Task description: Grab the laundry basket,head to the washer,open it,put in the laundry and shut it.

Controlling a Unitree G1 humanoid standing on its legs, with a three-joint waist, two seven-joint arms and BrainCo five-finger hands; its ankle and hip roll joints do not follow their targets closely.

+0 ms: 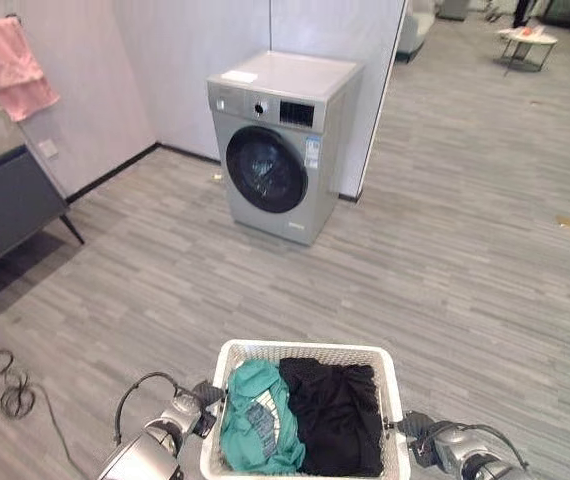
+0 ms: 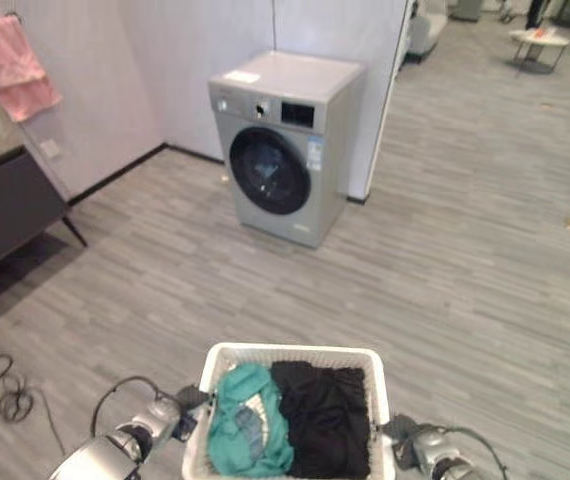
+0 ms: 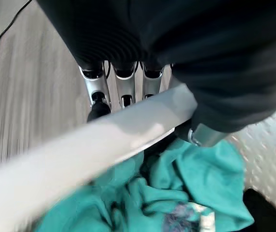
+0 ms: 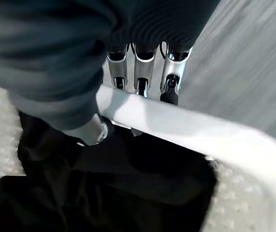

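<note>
Gripping the white basket (image 1: 227,352) by its rim, my left hand (image 3: 123,87) and right hand (image 4: 143,72) curl over opposite edges. It hangs well short of the washer (image 1: 277,140). Stiff plastic, soft light clothes (image 1: 305,415); rims give the best hold.

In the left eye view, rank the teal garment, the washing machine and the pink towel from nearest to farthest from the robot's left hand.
1. Teal garment: in the white basket, right beside the left hand gripping its rim.
2. Washing machine: across the floor ahead, door shut.
3. Pink towel: hanging on the far left wall.
</note>
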